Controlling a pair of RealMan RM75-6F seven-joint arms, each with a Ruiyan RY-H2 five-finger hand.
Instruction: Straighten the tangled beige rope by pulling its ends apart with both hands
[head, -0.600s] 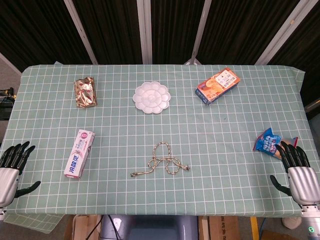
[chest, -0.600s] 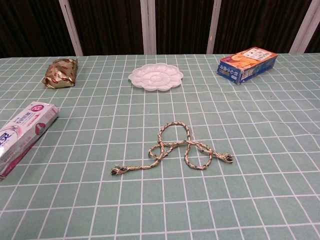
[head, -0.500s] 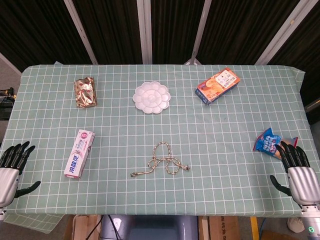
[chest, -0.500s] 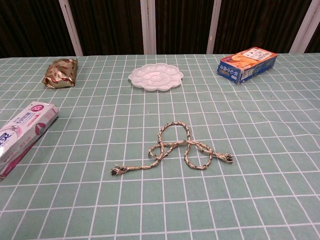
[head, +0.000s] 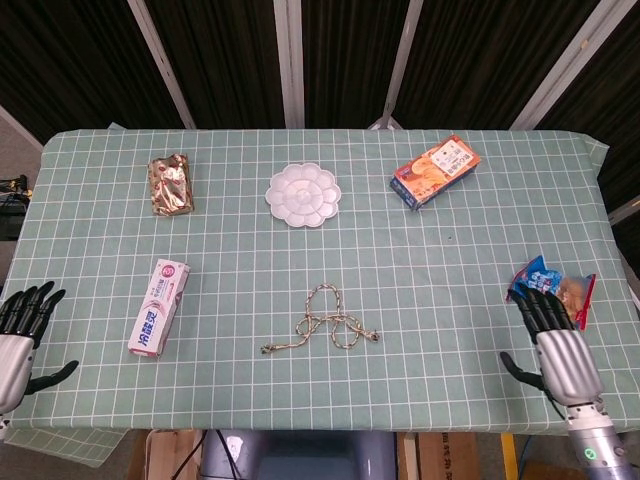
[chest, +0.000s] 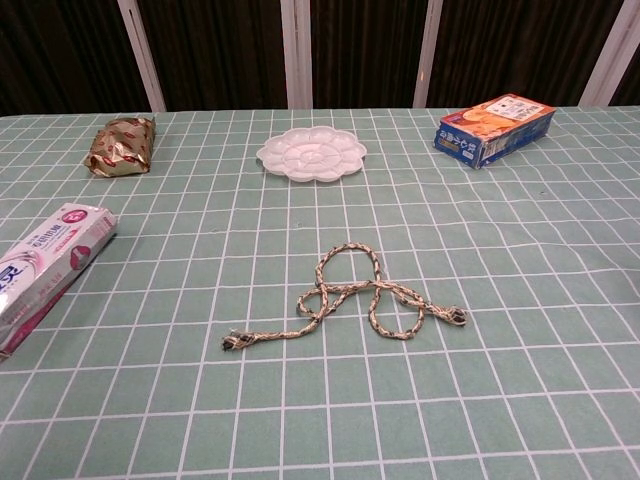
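Note:
The tangled beige rope (head: 325, 322) (chest: 345, 299) lies in loops near the table's front middle, one end at the left (chest: 233, 342) and one at the right (chest: 457, 318). My left hand (head: 18, 343) hovers at the table's front left corner, far from the rope, fingers spread and empty. My right hand (head: 556, 349) sits at the front right, fingers spread, holding nothing, well right of the rope. Neither hand shows in the chest view.
A toothpaste box (head: 158, 306) lies left of the rope. A white palette dish (head: 303, 195), a gold packet (head: 170, 183) and an orange snack box (head: 435, 170) sit further back. A blue snack bag (head: 555, 285) lies just beyond my right hand.
My right hand has moved left and inward over the table, uncovering more of the blue bag. My left hand has shifted slightly left. The rope has not moved.

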